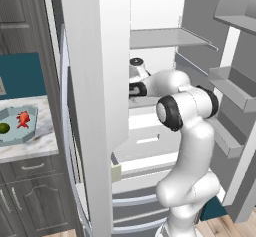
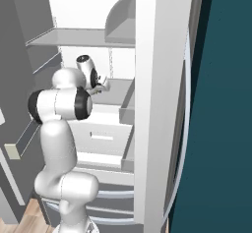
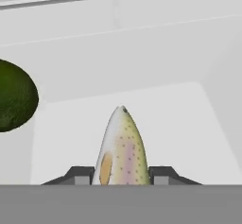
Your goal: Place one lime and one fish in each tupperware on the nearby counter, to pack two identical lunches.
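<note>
The gripper (image 3: 122,178) is inside the open fridge (image 1: 95,81), over a white shelf (image 3: 156,119). Its jaws are closed on the pale speckled fish (image 3: 120,147), one fingertip at each flank. The fish's long axis runs straight away from the hand, its narrow end pointing toward the shelf's rear wall. A lime (image 3: 14,95) lies to the left, apart from the fish, with bare shelf between. On the worktop (image 1: 35,148), the teal tupperware (image 1: 10,136) holds a red fish (image 1: 23,119) and a second lime (image 1: 4,128).

Fish (image 3: 122,147) between gripper (image 3: 122,175) fingertips, lime (image 3: 14,95) to its left.
</note>
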